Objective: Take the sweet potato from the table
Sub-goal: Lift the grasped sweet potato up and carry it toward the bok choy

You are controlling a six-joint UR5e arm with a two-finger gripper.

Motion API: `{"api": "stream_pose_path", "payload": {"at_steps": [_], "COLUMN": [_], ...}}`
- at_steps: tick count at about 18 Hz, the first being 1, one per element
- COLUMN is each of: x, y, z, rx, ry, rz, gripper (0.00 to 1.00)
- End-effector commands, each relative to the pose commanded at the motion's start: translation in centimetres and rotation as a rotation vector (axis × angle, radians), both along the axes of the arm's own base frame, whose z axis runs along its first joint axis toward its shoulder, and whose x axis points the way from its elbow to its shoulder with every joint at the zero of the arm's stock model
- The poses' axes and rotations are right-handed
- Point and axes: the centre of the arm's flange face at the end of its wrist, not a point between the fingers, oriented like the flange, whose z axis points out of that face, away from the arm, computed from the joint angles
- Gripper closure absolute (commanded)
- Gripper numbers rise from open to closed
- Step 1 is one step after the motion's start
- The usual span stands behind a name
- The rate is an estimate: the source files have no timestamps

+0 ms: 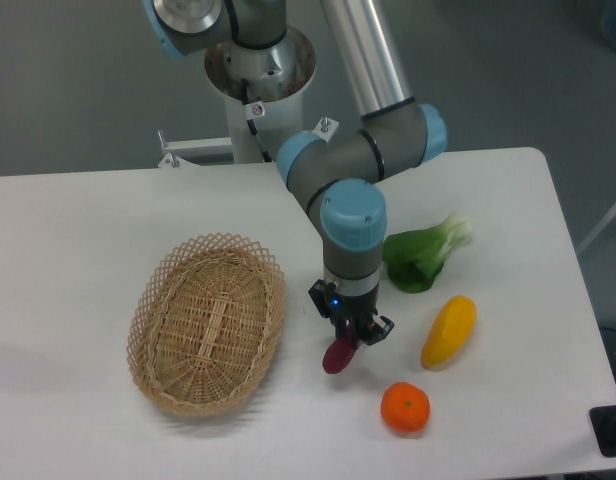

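1. Camera view: gripper (349, 335) points down over the table (78, 230), fingers clamped on the upper end of the sweet potato (338, 354).
2. Potato hangs tilted, lower end down-left, between the basket (207, 322) and the yellow fruit (449, 330). Can't tell whether its tip touches the table or sits just above it; a small shadow lies right under it.
3. Jaws look narrow, closed on the potato; the contact itself is partly hidden by the fingers.
4. Blue LED lit on the gripper body, just below the wrist (352, 218).
5. Basket: oval wicker, left of the gripper, near but apart from the potato.
6. Orange (405, 408): front-right of the potato, near the table's front edge, apart from everything.
7. Yellow fruit: right of the gripper, lying slanted, upper end toward the right.
8. Bok choy (424, 256): behind the yellow fruit, right of the wrist, leaf end close to the arm, white stalk end pointing away to the right.
9. Arm base (260, 65) stands behind the table's back edge, upper link running up out of frame.
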Motion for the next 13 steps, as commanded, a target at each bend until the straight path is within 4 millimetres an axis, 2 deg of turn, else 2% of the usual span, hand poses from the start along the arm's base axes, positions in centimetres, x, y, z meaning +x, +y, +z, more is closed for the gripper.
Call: {"api": "stream_pose_path", "payload": {"at_steps": [4,8,13], "x": [-1.1,-1.3,-2.9], "y": [-0.1,-0.7,-5.2], "z": [6.7,10.7,14.5], "rx": [-0.025,-0.018,0.018], "ry": [-0.042,-0.063,-0.085], "rz": [0.004,0.001,-0.041], "gripper": [0.69,0.69,0.68]}}
